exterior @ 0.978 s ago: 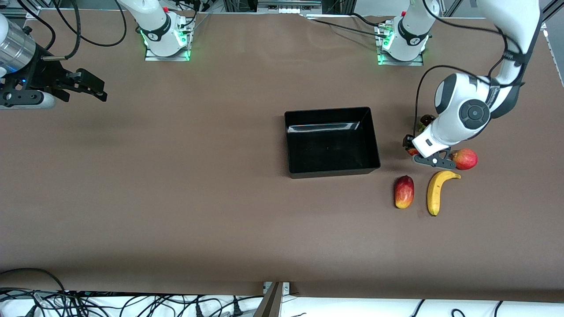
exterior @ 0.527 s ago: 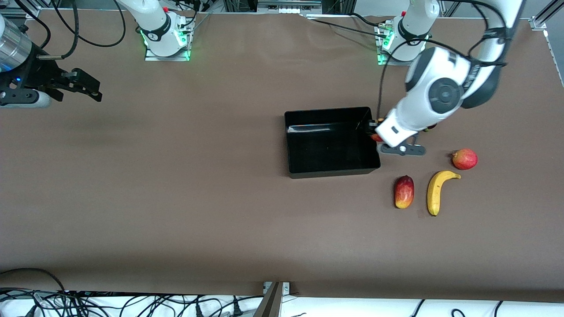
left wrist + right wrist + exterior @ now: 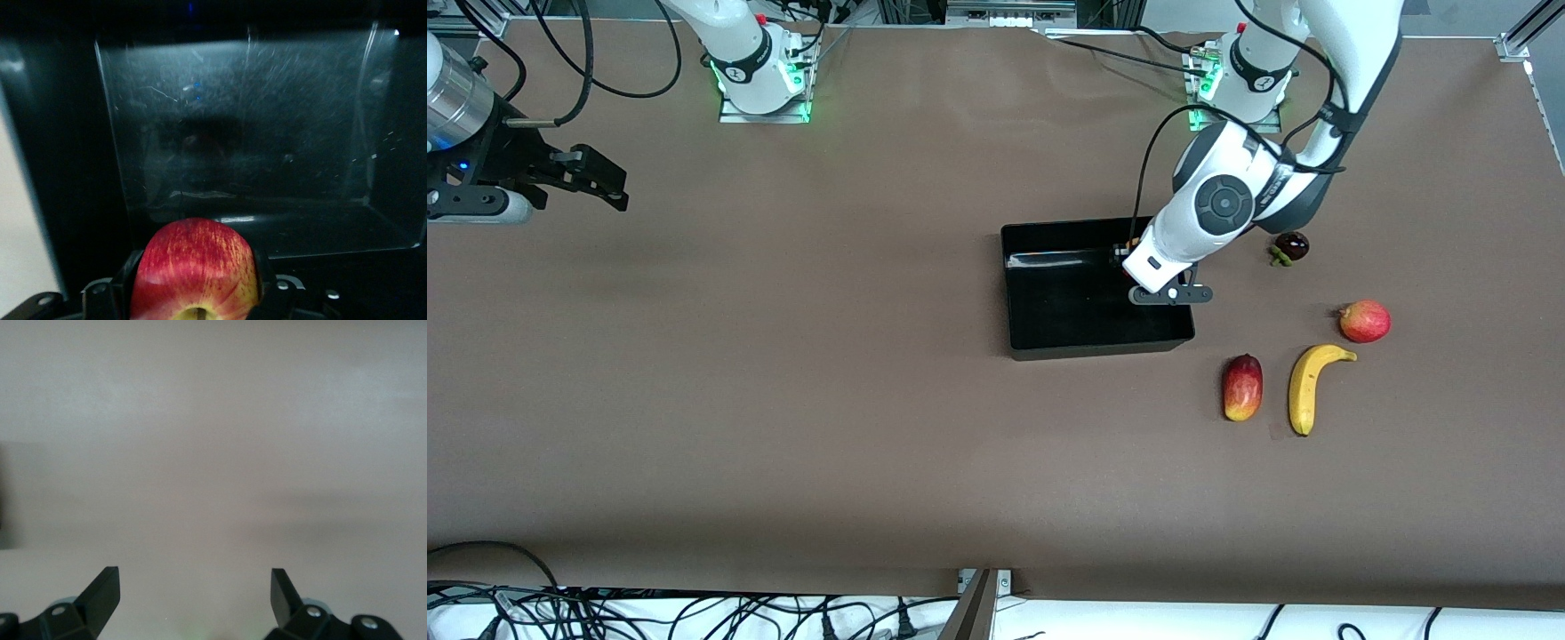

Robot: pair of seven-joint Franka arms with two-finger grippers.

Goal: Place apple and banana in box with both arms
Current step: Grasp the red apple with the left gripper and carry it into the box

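The left end effector (image 3: pixel 193 293) hangs over the box (image 3: pixel 1021 293), pinching the apple (image 3: pixel 194 268) between its fingers; the glossy black floor of the box fills the left wrist view beneath it. The banana (image 3: pixel 1307 384) lies on the brown counter (image 3: pixel 783 400), nearer the front camera than the box, beside an oval red-yellow fruit (image 3: pixel 1242 387). The right end effector (image 3: pixel 193 603) waits over bare counter at the right arm's end, fingers spread. No writing is legible.
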